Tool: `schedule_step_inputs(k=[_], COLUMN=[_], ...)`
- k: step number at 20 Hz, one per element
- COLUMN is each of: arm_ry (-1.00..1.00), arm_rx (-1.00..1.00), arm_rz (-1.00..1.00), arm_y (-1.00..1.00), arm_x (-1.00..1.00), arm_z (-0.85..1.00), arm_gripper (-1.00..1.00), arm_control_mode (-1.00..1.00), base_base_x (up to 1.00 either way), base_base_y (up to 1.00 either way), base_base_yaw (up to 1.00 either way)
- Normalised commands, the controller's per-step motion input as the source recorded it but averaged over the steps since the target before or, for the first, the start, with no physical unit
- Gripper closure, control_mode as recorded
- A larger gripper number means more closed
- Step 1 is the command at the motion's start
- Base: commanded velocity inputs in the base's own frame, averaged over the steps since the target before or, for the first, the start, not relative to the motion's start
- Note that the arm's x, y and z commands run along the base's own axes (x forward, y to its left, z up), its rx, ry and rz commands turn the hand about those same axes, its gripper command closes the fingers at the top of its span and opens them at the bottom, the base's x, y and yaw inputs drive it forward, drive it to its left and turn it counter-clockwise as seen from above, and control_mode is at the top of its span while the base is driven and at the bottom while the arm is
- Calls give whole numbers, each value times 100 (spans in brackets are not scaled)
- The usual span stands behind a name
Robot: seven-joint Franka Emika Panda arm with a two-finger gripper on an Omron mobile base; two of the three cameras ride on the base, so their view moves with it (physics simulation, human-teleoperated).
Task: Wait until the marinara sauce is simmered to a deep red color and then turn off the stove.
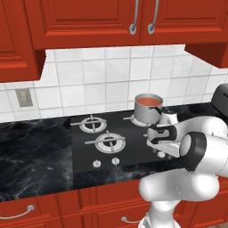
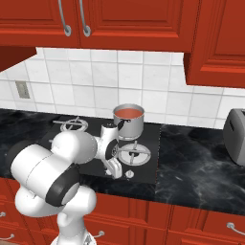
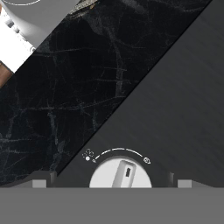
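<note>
Sauce (image 1: pixel 148 101) glows orange-red in steel saucepan (image 1: pixel 145 113) on stove (image 1: pixel 89 144).

Round silver knob (image 3: pixel 121 173) w/ raised bar grip sits at bottom centre on glossy black cooktop (image 3: pixel 183 105); white dial marks arc above it. Black marbled countertop (image 3: pixel 65 87) lies alongside, diagonal seam btwn them.

From behind the arm's left we look forward and down at the stove (image 1: pixel 120 138), tabletop (image 1: pixel 35 151) and tiled wall (image 1: pixel 102 75). From behind its right we face the same stove (image 2: pixel 143 143), saucepan (image 2: pixel 129 119) and wall, adding a toaster (image 2: pixel 234 136). Our hand camera sits close above one knob (image 3: pixel 121 173), looking straight down.
</note>
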Motion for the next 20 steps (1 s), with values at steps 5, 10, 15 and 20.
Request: schedule_step_inputs(k=[5, 10, 15, 20], arm_ry=[0, 0, 0, 0], arm_rx=[0, 0, 0, 0], arm_rz=[0, 0, 0, 0], arm_y=[0, 0, 0, 0], arm_x=[0, 0, 0, 0], arm_z=[0, 0, 0, 0], arm_gripper=[-100, -100, -100, -100], arm_control_mode=[-100, -100, -100, -100], base_base_x=[0, 0, 0, 0], base_base_y=[0, 0, 0, 0], base_base_yaw=[0, 0, 0, 0])
